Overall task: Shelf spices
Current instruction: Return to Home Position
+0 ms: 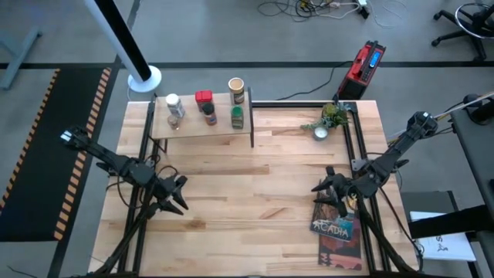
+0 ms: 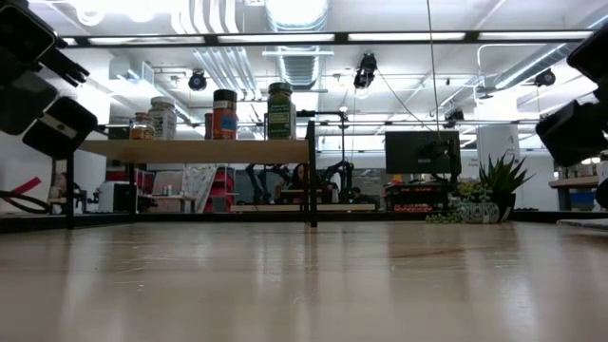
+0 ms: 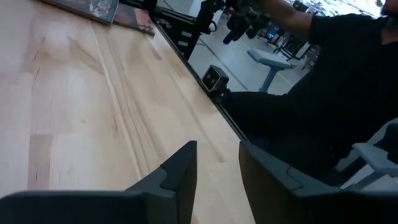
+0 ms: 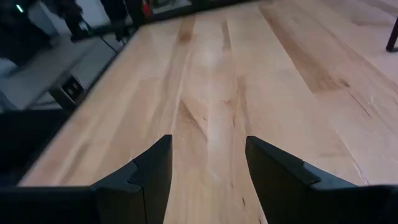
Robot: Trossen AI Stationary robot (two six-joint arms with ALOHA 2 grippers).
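Observation:
The shelf (image 1: 202, 126) stands at the table's far left on thin black legs, with several spices standing on its top: a white-capped clear jar (image 1: 174, 106), a red tin (image 1: 204, 97), a brown jar (image 1: 210, 116), a green-lidded jar (image 1: 237, 116) and a tan canister (image 1: 236, 87). The low view shows the shelf (image 2: 195, 150) with jars on it. My left gripper (image 1: 179, 194) hovers open over the table's left half, near the front. My right gripper (image 1: 323, 188) hovers open over the right half. Nothing is between either pair of fingers.
A small green plant in a white pot (image 1: 328, 120) stands at the far right. The "Acadia" book (image 1: 338, 232) lies at the near right, beside my right gripper. A person in dark clothing (image 3: 348, 93) shows beyond the table's edge in the left wrist view.

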